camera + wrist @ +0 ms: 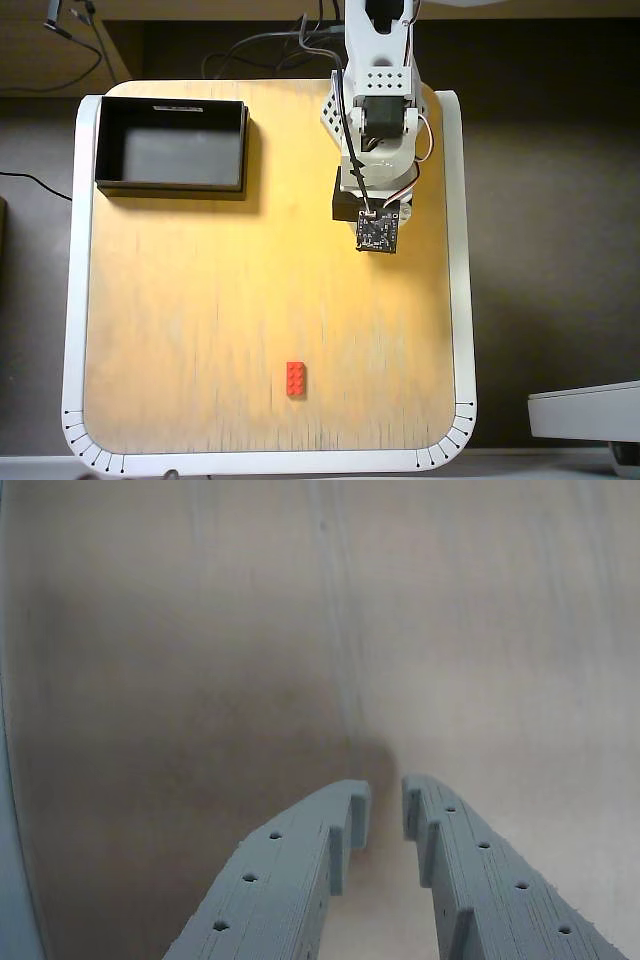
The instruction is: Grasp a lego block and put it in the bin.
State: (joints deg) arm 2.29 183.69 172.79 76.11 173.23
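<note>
Lying alone on the desk [200, 300], the lego block [296, 378] sits near the bottom edge of the overhead view, well apart from the arm [375, 150] at upper right. At far upper left stands the bin [171, 185]. In the wrist view the jaws [386, 807] are nearly together, with nothing between them, above bare wood.

You have open wooden tabletop [200, 300] all round the lego block [296, 378], which lies alone near the front edge. The bin [171, 185] sits well apart in the overhead view's upper-left corner, its top open. Bare wood lies ahead of the gripper [386, 805].
</note>
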